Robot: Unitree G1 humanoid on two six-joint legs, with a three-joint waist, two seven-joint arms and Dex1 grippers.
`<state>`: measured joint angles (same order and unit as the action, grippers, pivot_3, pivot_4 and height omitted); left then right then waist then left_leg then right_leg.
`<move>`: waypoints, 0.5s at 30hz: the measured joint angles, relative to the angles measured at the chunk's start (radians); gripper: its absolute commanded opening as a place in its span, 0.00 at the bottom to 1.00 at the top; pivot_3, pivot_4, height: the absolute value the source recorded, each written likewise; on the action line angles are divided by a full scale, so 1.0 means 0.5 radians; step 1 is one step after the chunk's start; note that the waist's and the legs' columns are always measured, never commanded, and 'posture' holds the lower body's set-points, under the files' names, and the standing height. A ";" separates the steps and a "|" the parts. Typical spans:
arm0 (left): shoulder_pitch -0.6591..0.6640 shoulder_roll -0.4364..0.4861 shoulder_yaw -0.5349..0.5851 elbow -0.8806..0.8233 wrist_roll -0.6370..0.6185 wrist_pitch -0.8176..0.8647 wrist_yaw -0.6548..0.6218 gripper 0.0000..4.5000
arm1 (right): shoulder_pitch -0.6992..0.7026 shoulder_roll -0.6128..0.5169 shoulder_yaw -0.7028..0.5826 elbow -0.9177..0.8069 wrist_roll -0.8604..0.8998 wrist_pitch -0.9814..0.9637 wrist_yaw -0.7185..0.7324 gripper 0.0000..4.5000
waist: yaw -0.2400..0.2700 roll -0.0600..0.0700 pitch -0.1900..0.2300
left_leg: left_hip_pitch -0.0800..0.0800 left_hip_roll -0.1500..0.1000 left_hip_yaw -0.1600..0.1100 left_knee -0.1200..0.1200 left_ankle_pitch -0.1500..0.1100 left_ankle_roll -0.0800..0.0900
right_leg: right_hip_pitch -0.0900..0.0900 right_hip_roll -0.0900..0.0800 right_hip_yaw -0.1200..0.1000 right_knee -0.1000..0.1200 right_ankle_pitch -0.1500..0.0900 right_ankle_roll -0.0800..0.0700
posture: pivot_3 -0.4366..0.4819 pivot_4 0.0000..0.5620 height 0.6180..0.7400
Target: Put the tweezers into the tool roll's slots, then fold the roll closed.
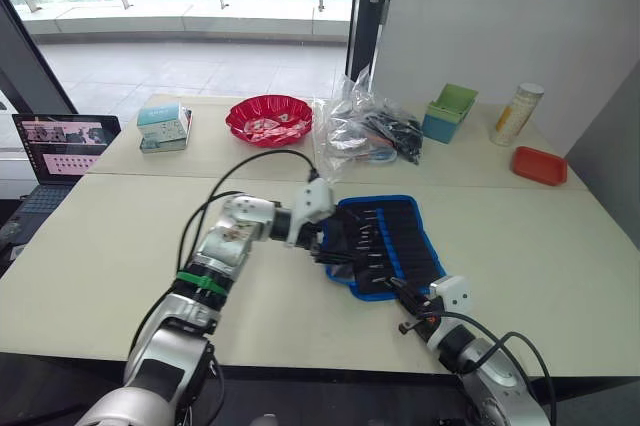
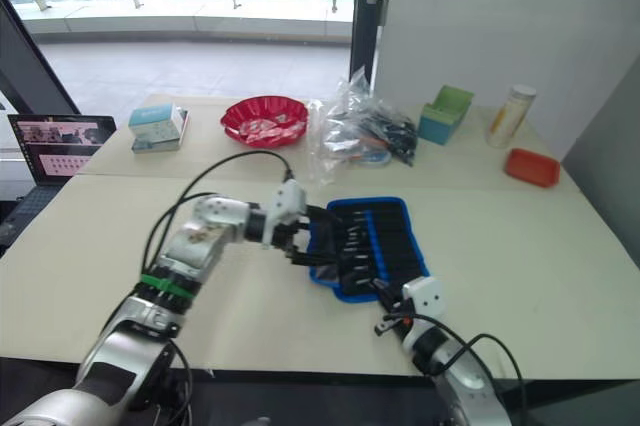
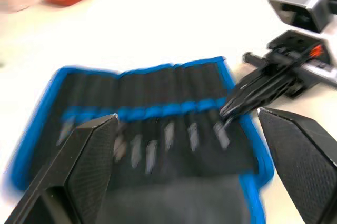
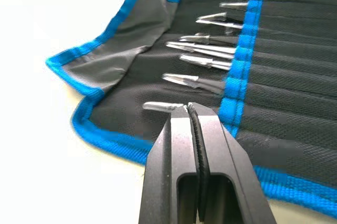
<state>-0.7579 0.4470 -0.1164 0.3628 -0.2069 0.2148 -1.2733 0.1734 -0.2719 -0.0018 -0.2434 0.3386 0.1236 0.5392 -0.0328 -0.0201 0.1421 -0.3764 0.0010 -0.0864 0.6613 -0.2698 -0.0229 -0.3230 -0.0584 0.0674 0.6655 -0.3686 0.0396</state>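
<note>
On the near table (image 1: 120,246) in the head view, the tool roll (image 1: 385,244) lies unrolled, left gripper (image 1: 335,238) at its left edge, right gripper (image 1: 400,294) at its near edge. From the left wrist, that gripper's fingers (image 3: 87,169) stand wide apart over the slots (image 3: 158,84); from the right wrist, pressed-together fingers (image 4: 184,150) touch the nearest of the tweezers (image 4: 163,106), the others' silver tips poking out of their pockets.

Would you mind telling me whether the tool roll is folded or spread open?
Spread open: the roll lies flat on the table, its slots and tweezers exposed.

Tool roll (image 1: 385,244) lay open on the surface (image 1: 120,246), left hand (image 1: 330,236) at its nine o'clock edge, right hand (image 1: 398,291) at its six o'clock edge
</note>
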 measured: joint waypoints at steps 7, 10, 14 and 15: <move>0.484 0.386 0.197 -0.212 -0.159 0.050 -0.129 1.00 | -0.115 -0.228 0.002 -0.332 0.157 0.319 0.090 0.35 | -0.007 0.006 0.005 | -0.024 -0.004 -0.003 0.008 0.002 -0.003 | -0.028 -0.003 -0.002 0.027 0.000 0.000 | 0.48 0.27 1.00; 0.620 0.483 0.276 -0.318 -0.247 0.109 -0.147 1.00 | -0.193 -0.316 0.048 -0.423 0.136 0.438 0.089 0.57 | 0.000 0.006 0.007 | -0.025 -0.004 -0.006 0.008 0.002 -0.003 | -0.029 -0.003 -0.003 0.026 0.000 0.000 | 0.48 0.27 1.00; 0.798 0.570 0.406 -0.565 -0.430 0.257 -0.144 1.00 | -0.304 -0.461 0.235 -0.499 -0.060 0.556 0.064 0.88 | -0.006 0.008 0.010 | -0.023 -0.004 -0.005 0.008 0.002 -0.003 | -0.031 -0.003 -0.002 0.024 0.000 0.000 | 0.48 0.27 1.00; 0.839 0.588 0.428 -0.614 -0.464 0.287 -0.142 1.00 | -0.327 -0.482 0.280 -0.502 -0.119 0.570 0.056 0.94 | -0.008 0.008 0.010 | -0.023 -0.004 -0.005 0.008 0.002 -0.003 | -0.032 -0.002 -0.002 0.025 0.000 0.000 | 0.48 0.27 1.00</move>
<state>-0.3383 0.7410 0.0974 0.0558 -0.4387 0.3581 -1.3445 0.0101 -0.5128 0.1384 -0.4944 0.2793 0.4088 0.5670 -0.0368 -0.0159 0.1470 -0.3881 -0.0008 -0.0888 0.6652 -0.2687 -0.0246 -0.3390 -0.0597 0.0665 0.6778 -0.3686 0.0397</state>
